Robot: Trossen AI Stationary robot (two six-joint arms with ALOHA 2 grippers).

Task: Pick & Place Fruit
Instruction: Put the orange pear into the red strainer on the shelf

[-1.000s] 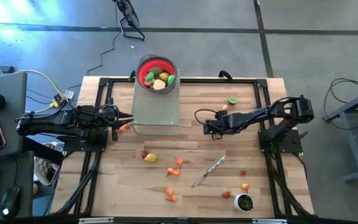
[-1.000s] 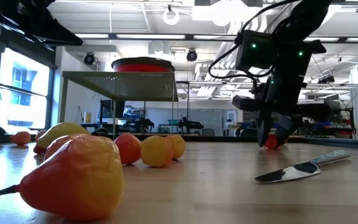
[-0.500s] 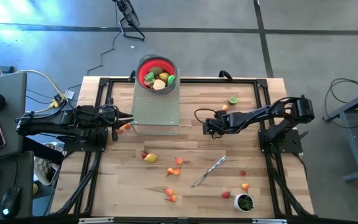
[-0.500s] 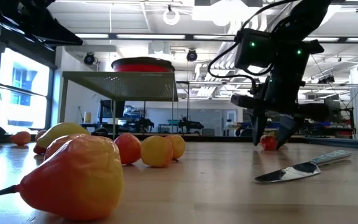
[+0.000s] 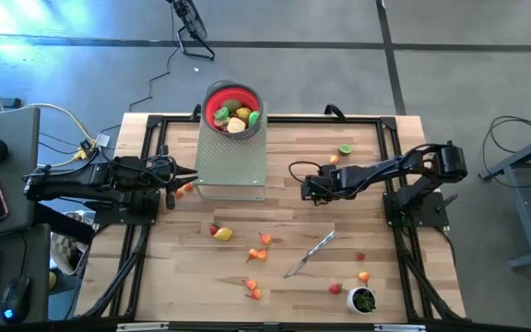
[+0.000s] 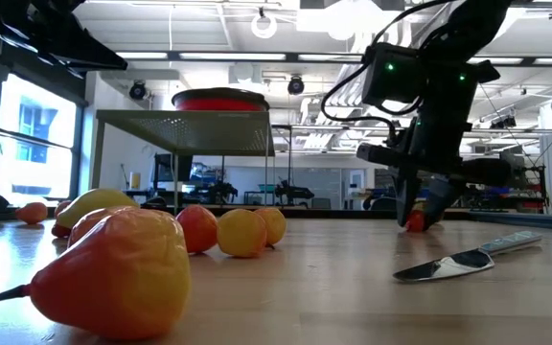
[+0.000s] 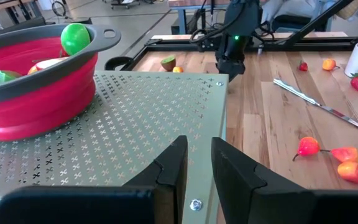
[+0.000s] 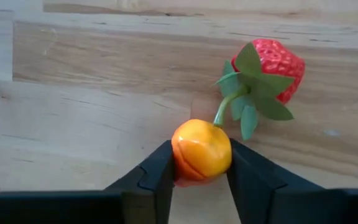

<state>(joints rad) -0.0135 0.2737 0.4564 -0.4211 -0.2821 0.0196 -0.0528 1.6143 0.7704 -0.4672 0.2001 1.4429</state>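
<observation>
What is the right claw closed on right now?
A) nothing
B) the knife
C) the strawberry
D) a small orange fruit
D: in the right wrist view the right claw pinches the orange fruit between its fingers, while the strawberry lies free on the table just beyond.

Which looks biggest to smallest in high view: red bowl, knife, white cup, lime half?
1. red bowl
2. knife, long but thin
3. white cup
4. lime half

The cup looks clearly bigger than the lime half; the bowl sits raised, nearer the camera.
</observation>
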